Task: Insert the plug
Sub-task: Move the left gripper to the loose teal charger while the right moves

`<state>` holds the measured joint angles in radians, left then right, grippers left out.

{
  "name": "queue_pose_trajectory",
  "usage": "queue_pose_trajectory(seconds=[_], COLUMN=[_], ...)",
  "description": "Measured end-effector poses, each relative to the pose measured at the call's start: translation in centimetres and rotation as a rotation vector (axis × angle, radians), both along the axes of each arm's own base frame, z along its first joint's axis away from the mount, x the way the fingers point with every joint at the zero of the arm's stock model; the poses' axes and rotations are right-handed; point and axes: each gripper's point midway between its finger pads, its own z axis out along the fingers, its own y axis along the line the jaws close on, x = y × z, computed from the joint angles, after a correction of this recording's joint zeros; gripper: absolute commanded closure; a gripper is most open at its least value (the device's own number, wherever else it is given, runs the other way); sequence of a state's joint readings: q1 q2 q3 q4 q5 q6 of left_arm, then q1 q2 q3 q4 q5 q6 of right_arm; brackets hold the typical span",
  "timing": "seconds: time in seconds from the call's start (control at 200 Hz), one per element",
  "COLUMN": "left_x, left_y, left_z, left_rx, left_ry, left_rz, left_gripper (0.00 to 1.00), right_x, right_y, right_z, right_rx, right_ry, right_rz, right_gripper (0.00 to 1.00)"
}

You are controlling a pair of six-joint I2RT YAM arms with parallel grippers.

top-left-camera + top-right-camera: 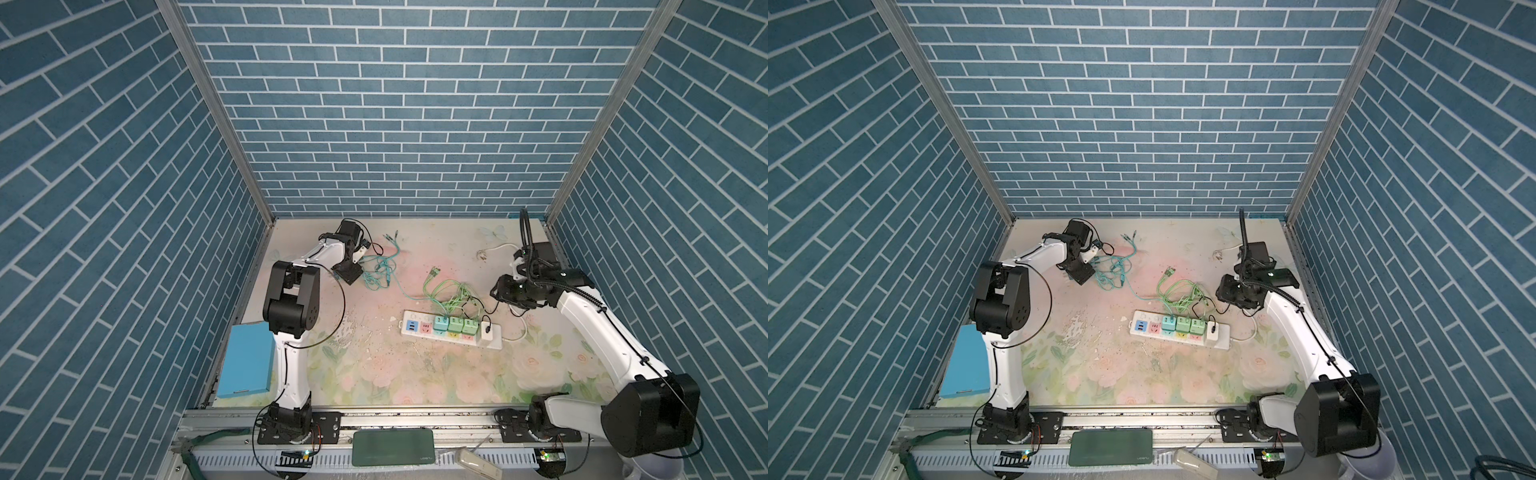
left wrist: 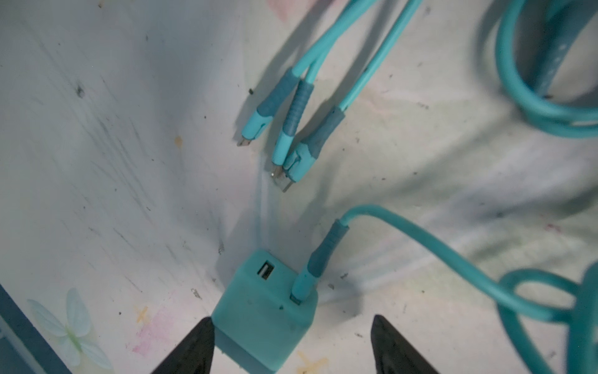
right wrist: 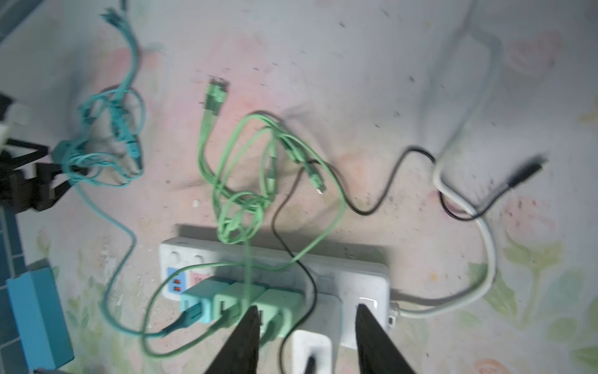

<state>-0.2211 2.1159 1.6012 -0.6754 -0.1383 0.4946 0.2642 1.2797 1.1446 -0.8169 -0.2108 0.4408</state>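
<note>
The plug (image 2: 265, 314) is a teal cube charger lying on the table, with a teal cable in one of its USB ports. My left gripper (image 2: 291, 320) is open around it: one finger (image 2: 200, 343) is at the cube's side, the other stands well apart. In both top views this gripper (image 1: 349, 274) (image 1: 1079, 274) is low at the back left and hides the plug. The white power strip (image 1: 494, 341) (image 1: 1224, 340) holds one teal cube, two green cubes and a white adapter (image 3: 312, 343). My right gripper (image 1: 498, 291) (image 3: 307, 309) hovers open above that adapter, holding nothing.
A tangle of green cables (image 1: 449, 291) lies behind the strip and teal cables (image 1: 378, 270) beside the left gripper. A black cable (image 3: 388, 181) and the strip's white cord (image 3: 485, 259) run to the right. A blue box (image 1: 249, 361) sits at the left edge.
</note>
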Motion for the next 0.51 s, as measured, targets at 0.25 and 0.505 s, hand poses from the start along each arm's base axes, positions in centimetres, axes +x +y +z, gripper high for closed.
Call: queue_pose_trajectory(seconds=[0.25, 0.505], left_x=[0.1, 0.1], left_y=[0.0, 0.2], left_z=[-0.2, -0.2], left_rx=[0.0, -0.003], left_ry=[0.005, 0.004], left_rz=[-0.009, 0.0], left_gripper=[0.29, 0.34], right_x=[-0.5, -4.2], right_y=[9.4, 12.6], right_z=[2.3, 0.0], right_rx=[0.01, -0.066], right_ry=[-0.027, 0.055], right_rz=[0.268, 0.417], right_gripper=[0.69, 0.79])
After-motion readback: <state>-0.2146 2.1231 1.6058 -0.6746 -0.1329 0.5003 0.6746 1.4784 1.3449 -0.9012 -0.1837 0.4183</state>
